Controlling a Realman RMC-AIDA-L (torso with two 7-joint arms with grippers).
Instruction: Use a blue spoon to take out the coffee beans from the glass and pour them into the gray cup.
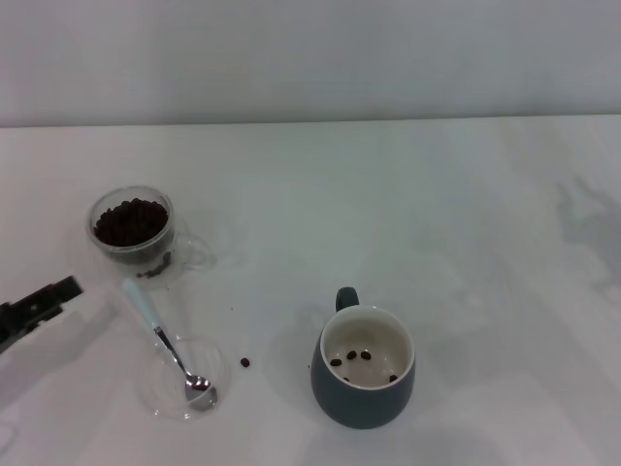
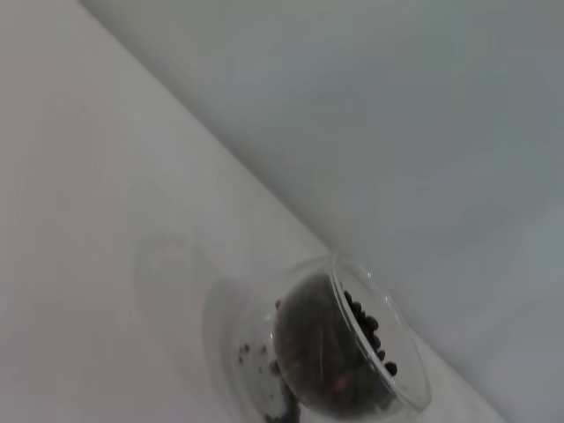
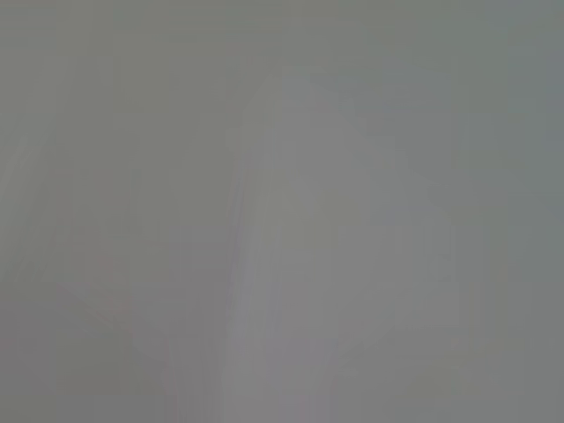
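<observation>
The spoon (image 1: 165, 345), pale-blue handle and shiny bowl, lies with its bowl in a shallow clear dish (image 1: 170, 403), between the bean-filled glass (image 1: 131, 228) and the gray cup (image 1: 363, 367) holding a few beans (image 1: 361, 356). One stray bean (image 1: 245, 362) lies on the white table (image 1: 466, 223). The left gripper (image 1: 39, 306) hangs at the table's left edge; whether its fingers are spread cannot be told.

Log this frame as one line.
left gripper: beside blue spoon, empty | spoon: bowl in glass dish | glass: beans | gray cup: few beans | right arm: unseen
</observation>
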